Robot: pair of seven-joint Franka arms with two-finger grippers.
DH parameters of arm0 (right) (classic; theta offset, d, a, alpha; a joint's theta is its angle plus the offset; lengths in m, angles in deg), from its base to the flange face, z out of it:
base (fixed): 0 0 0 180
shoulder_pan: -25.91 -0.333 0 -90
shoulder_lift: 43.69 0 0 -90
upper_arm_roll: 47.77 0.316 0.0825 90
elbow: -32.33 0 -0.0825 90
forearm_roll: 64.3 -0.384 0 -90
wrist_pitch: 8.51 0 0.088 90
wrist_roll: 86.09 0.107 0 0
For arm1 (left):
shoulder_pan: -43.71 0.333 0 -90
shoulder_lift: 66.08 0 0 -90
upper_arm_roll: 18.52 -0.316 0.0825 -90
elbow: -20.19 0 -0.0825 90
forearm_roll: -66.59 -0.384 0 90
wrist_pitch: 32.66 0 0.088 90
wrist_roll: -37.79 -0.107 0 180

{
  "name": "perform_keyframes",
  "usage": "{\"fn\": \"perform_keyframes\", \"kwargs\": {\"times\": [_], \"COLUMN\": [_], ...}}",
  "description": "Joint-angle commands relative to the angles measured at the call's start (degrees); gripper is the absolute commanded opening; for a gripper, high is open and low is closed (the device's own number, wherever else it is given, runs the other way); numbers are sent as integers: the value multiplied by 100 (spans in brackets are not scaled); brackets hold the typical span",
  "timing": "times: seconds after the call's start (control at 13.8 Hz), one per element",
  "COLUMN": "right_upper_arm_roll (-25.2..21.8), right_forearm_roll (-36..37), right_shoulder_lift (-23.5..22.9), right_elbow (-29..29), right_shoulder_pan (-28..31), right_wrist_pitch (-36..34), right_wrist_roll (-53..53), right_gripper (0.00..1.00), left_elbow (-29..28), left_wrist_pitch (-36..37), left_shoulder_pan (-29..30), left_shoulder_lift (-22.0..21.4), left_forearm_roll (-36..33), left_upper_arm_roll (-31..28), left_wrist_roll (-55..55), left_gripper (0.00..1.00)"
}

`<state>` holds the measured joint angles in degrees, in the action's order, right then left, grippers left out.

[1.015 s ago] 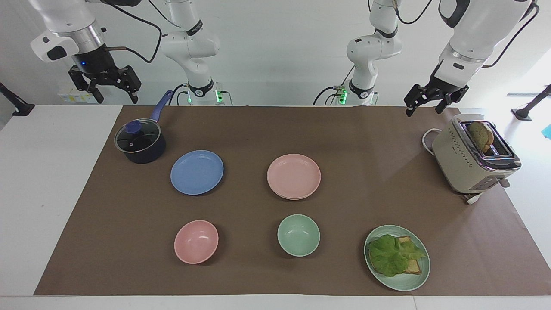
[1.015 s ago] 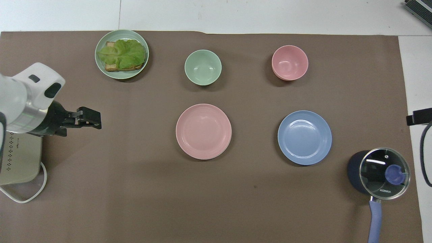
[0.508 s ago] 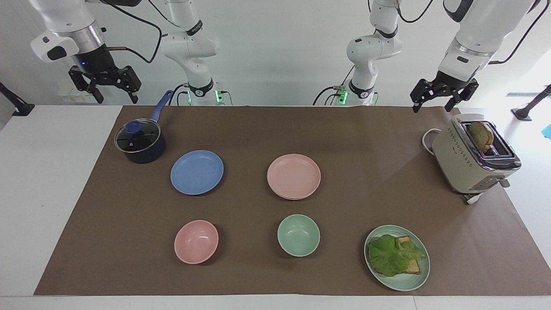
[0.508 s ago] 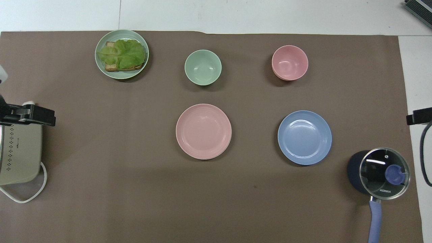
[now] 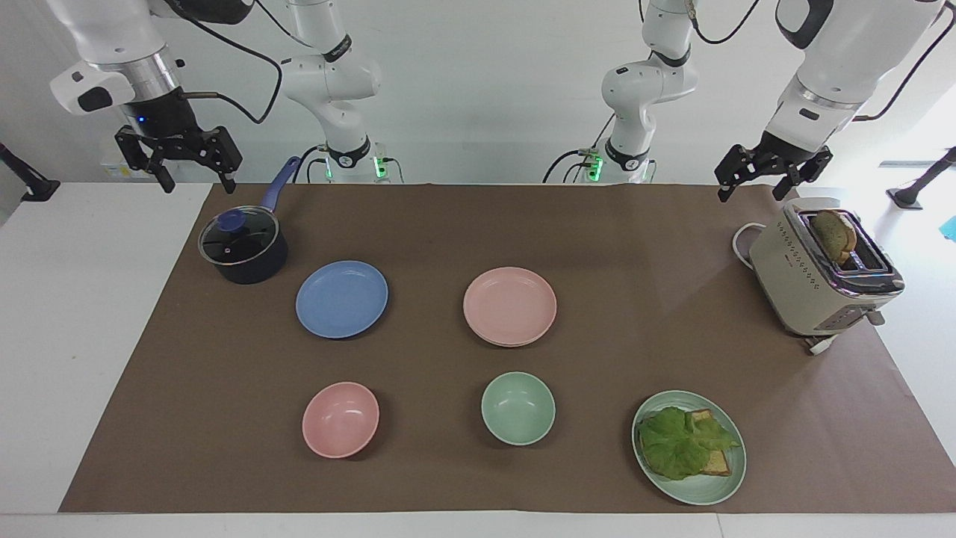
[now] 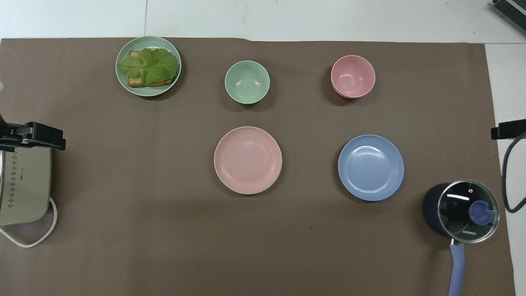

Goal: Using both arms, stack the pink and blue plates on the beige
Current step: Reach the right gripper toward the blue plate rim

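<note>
Desk with a brown mat. Toaster at the left arm's end of the mat, a slice of bread standing in one slot; in the overhead view the toaster is cut off by the frame edge. Dark saucepan at the right arm's end, closed by a glass lid, contents not discernible. Pink plate at mid-mat; a second rim shows just under its edge farther from the robots, so it appears to rest on another plate whose colour cannot be made out. Blue plate beside it toward the right arm's end, flat on the mat and apart from the pink plate. Green plate farther from the robots, carrying toast under a lettuce leaf. Green bowl and pink bowl, both empty, in the same row. Left gripper raised over the mat edge beside the toaster, jaws released, grasping nothing. Right gripper raised over the desk near the saucepan, jaws released, grasping nothing; only a sliver of it shows in the overhead view
</note>
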<state>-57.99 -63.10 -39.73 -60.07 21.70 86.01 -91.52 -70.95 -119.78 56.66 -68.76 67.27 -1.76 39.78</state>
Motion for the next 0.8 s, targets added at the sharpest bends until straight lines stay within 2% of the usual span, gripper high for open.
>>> {"fn": "perform_keyframes", "kwargs": {"times": [0.0,0.22,0.44,0.73], "right_upper_arm_roll": [29,38,29,29], "right_forearm_roll": [-15,-24,-208,-226], "right_shoulder_lift": [8,-35,-360,-632], "right_elbow": [-400,-752,-814,-1297], "right_shoulder_pan": [8,8,17,87], "right_wrist_pitch": [398,900,1119,1831], "right_wrist_roll": [50,41,-108,-458], "right_gripper": [100,100,100,100], "left_elbow": [70,61,61,61], "left_wrist_pitch": [-25,55,55,55], "left_shoulder_pan": [59,59,59,59], "left_shoulder_lift": [4,-14,-14,-14], "left_forearm_roll": [64,55,55,55], "left_upper_arm_roll": [38,38,38,38], "left_wrist_roll": [-84,-85,-85,-93], "left_gripper": [100,100,100,100]}}
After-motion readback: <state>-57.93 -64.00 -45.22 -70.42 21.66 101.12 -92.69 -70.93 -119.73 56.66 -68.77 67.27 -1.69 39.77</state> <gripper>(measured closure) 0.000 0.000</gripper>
